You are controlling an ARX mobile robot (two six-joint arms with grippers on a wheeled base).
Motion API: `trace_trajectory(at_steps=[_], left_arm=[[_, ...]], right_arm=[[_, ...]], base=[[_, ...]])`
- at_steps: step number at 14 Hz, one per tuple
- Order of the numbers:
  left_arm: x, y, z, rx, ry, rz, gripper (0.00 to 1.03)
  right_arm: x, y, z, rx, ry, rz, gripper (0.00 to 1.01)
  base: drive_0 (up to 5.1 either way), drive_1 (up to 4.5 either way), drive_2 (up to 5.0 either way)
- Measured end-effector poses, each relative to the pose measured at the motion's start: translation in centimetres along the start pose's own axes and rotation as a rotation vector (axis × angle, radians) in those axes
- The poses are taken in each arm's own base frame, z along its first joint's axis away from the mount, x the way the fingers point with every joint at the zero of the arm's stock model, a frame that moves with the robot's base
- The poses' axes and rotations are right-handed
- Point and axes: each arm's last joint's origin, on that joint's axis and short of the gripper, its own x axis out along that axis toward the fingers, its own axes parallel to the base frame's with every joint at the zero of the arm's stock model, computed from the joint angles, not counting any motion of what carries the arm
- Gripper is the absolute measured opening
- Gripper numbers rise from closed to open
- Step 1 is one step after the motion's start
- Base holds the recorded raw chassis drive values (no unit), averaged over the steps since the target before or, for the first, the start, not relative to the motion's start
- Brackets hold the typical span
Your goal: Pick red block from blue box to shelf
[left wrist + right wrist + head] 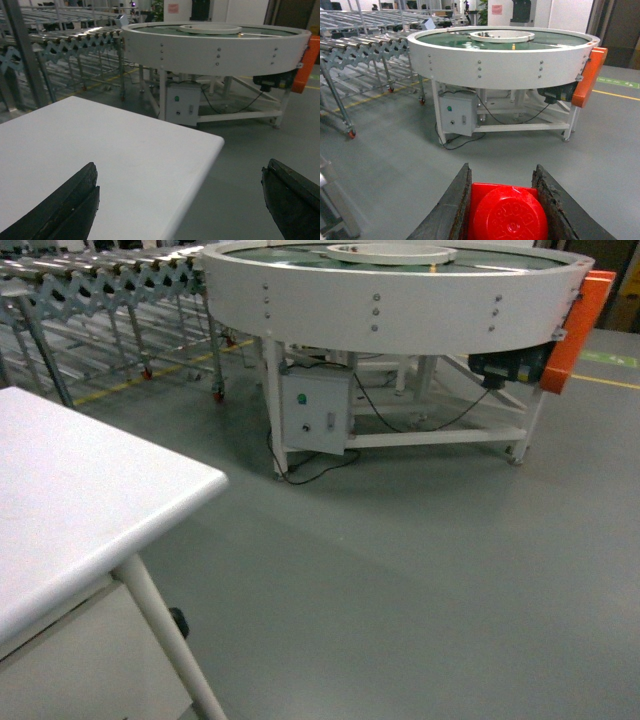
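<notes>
Your right gripper (pixel 504 207) has its fingers (pixel 451 210) closed on the red block (pixel 507 214), stud facing the wrist camera, held above the grey floor (pixel 395 140). Your left gripper (pixel 180 200) hangs with fingers (pixel 65 205) spread wide over the corner of the white table (pixel 125 150), gripping nothing. Ahead stands the round white turntable (pixel 400 295) with its orange panel (pixel 580 325); roller conveyors (pixel 100 280) sit to the left.
</notes>
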Motion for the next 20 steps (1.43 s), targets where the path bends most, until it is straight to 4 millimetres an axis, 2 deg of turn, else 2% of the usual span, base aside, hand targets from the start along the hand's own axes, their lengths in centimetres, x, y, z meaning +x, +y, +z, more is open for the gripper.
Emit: trace_trajectory(at_steps=[15, 20], left_arm=[[0.00, 0.00, 0.00, 0.000, 0.000, -0.001, 0.98], [0.00, 0.00, 0.00, 0.000, 0.000, -0.002, 0.98]], right_arm=[[-0.02, 0.01, 0.04, 0.000, -0.003, 0.000, 0.28], [-0.01, 0.01, 0.02, 0.000, -0.002, 0.000, 0.28]], base=[[1.8, -0.65, -5.7], [0.7, 0.83, -6.0]])
